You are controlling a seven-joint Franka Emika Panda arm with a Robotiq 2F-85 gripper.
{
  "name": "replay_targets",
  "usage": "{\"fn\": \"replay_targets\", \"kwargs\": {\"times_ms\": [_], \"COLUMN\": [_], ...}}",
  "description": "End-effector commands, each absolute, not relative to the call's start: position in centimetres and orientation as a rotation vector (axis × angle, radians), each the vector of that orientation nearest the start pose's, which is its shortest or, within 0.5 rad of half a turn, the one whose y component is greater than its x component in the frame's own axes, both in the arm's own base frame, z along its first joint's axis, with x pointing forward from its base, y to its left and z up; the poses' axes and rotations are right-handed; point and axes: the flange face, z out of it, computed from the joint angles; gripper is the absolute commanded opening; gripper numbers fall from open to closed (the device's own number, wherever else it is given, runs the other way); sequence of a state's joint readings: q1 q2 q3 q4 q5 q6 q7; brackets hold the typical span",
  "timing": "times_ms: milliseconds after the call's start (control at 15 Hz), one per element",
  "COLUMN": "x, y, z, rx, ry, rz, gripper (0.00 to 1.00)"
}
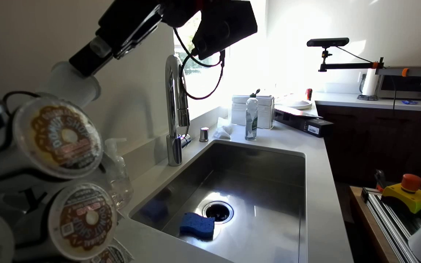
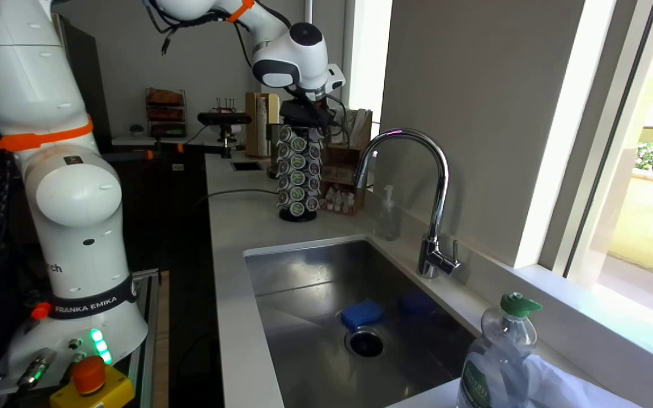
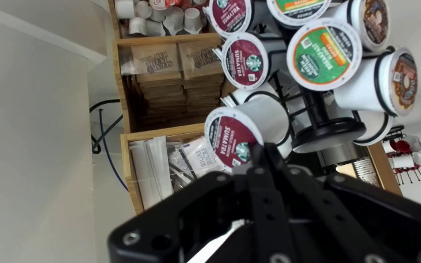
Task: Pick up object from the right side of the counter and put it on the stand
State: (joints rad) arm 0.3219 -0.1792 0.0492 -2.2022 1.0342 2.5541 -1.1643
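"What has the gripper point(image 3: 267, 155) got?"

"A Sumatra coffee pod point(image 3: 247, 128). The fingers point(image 3: 261, 190) are drawn nearly together, and I judge they have the rim pinched, at the upper edge of the lid."

"Why by the rim?"

"Likely to leave the white tapered cup clear, so that end can slide into a wire ring. The Breakfast Blend pod point(image 3: 325, 54) near it sits that way, lid outward."

"Where is it, exactly?"

"At the top tier of the coffee-pod rack point(image 3: 329, 128), on the side toward the sink point(image 2: 298, 266). The rack stands on the counter point(image 2: 247, 226) roughly midway between the front edge, nearest the arm point(image 2: 77, 192), and the back edge against the wall point(image 2: 457, 113). The wooden organiser point(image 3: 159, 133) sits at that back edge."

"Which way does it point?"

"The printed lid faces outward and tips upward, toward the sink and the back edge. Its long axis slopes from there down and inward to the rack's pole."

"Is it home in its ring?"

"I can't tell. Wire shows just behind the cup, but not whether it bears the weight. Letting go early could tip it out, so I'd want it pressed inward along that axis first."
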Motion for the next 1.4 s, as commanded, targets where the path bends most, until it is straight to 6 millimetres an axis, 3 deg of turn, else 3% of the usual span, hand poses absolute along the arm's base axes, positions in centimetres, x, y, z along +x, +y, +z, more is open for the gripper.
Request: {"fn": "replay_targets", "kwargs": {"times_ms": [0, 1333], "x": [50.89, 51.41], "y": [18.81, 19.52], "z": [50.77, 49.86], "rx": [-2.223, -2.168], "ry": [-0.916, -0.784], "rz": [-0.934, -0.893], "gripper": [0.01, 0.01]}}
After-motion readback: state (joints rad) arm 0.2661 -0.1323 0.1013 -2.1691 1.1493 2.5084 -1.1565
